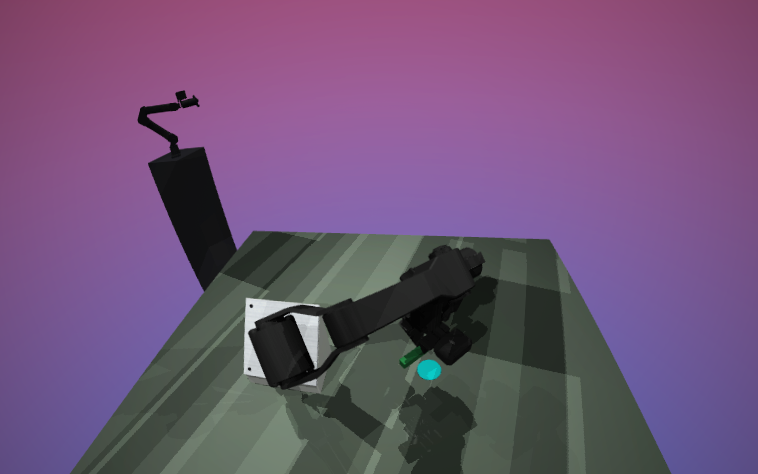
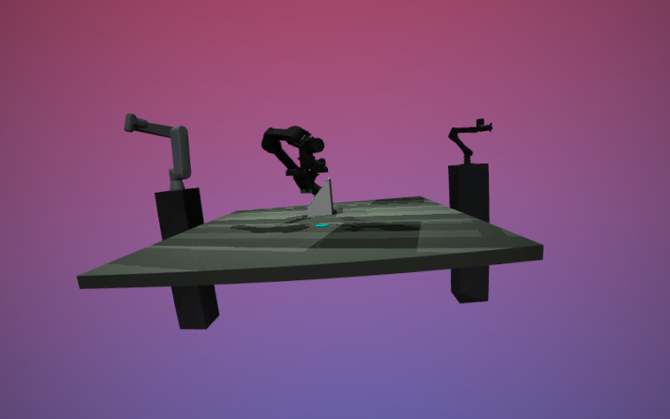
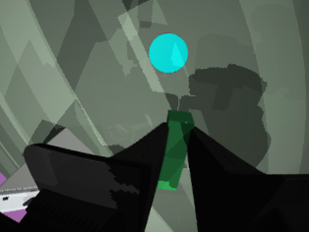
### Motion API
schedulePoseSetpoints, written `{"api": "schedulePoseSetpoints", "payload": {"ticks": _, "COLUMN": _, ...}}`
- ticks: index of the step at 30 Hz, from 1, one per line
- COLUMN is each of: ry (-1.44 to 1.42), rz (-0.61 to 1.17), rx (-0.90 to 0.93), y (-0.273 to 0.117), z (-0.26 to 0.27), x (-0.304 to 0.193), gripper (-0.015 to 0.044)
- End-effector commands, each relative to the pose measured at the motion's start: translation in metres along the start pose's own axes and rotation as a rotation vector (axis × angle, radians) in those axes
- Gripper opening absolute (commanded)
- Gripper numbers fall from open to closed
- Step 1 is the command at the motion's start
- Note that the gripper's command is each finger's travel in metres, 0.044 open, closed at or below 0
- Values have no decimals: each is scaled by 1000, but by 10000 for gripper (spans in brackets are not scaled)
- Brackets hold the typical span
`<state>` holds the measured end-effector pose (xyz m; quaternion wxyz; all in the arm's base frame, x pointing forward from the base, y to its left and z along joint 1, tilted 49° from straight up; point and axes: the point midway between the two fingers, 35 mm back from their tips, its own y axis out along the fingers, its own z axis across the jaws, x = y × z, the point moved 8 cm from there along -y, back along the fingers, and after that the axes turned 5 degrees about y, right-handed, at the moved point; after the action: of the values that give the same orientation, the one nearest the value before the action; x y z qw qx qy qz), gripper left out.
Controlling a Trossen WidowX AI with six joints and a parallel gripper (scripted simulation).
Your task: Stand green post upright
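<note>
My gripper [image 1: 423, 344] [image 3: 177, 129] is shut on the green post [image 1: 410, 357] [image 2: 304, 190] [image 3: 177, 154] and holds it above the table, as the exterior view shows. The post is not upright: it lies across between the fingertips, one end sticking out past them in the top view. The cyan circle [image 1: 429, 370] [image 2: 322, 224] [image 3: 168, 53] is flat on the table. In the wrist view it is beyond the fingertips, and nothing stands in it. In the top view the post shows just to the upper left of the circle. Part of the post is hidden by the fingers.
A pale wedge-shaped mount with a bolted plate [image 1: 254, 340] [image 2: 323, 200] stands at the arm's base. A black arm [image 1: 157, 127] [image 2: 460, 143] and a grey arm [image 2: 180, 148] stand on dark pedestals [image 1: 190, 206] [image 2: 469, 192] beyond the table's edges.
</note>
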<state>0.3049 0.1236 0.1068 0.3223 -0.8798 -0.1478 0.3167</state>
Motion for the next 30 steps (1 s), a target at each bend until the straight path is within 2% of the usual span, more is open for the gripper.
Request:
{"api": "schedulePoseSetpoints", "payload": {"ticks": 1, "ry": -110, "rz": -10, "rx": 3, "y": -2, "z": 4, "x": 14, "gripper": 23}}
{"api": "schedulePoseSetpoints", "payload": {"ticks": 12, "ry": -400, "rz": -11, "rx": 0, "y": 1, "z": 18, "x": 44, "gripper": 23}}
{"api": "schedulePoseSetpoints", "payload": {"ticks": 30, "ry": -402, "rz": -49, "rx": 89, "y": 10, "z": 14, "x": 40, "gripper": 23}}
